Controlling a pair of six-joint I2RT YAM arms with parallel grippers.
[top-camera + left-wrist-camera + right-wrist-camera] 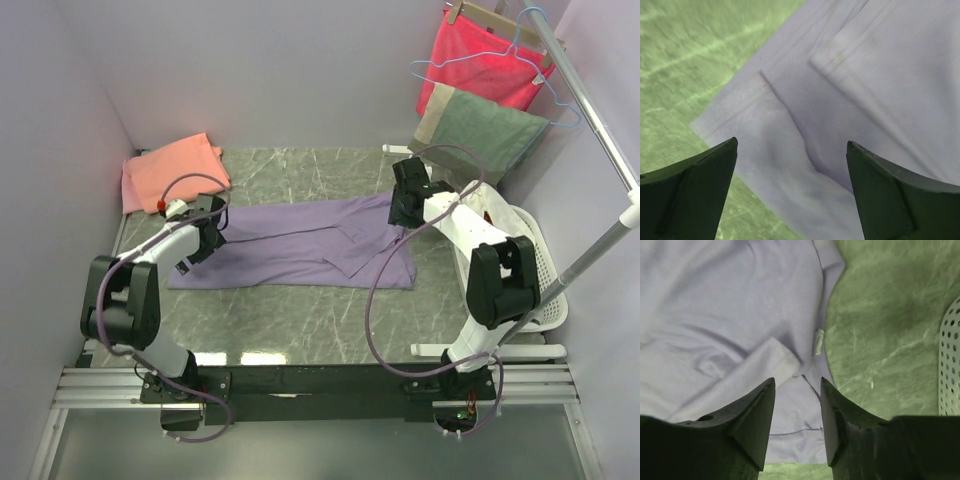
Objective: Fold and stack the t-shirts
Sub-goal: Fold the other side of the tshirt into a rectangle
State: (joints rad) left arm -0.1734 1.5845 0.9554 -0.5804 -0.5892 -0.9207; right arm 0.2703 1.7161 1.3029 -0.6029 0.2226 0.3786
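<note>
Left pincer (792,141) hangs with its jaws spread wide over a hemmed corner at the left end of the lavender t-shirt (865,100), gripping nothing. Right pincer (797,380) is narrowly parted above the shirt's right end, with nothing between its jaws. A small white label (819,341) sits at the cloth edge there, its writing too small to read. The shirt lies spread across the middle of the bench (300,330), with bare marble along its near and far edges. There are two t-shirts in all: the salmon-pink t-shirt (170,172) lies folded in the far left corner, well apart. One white basket (545,265) crowds the right arm.
</note>
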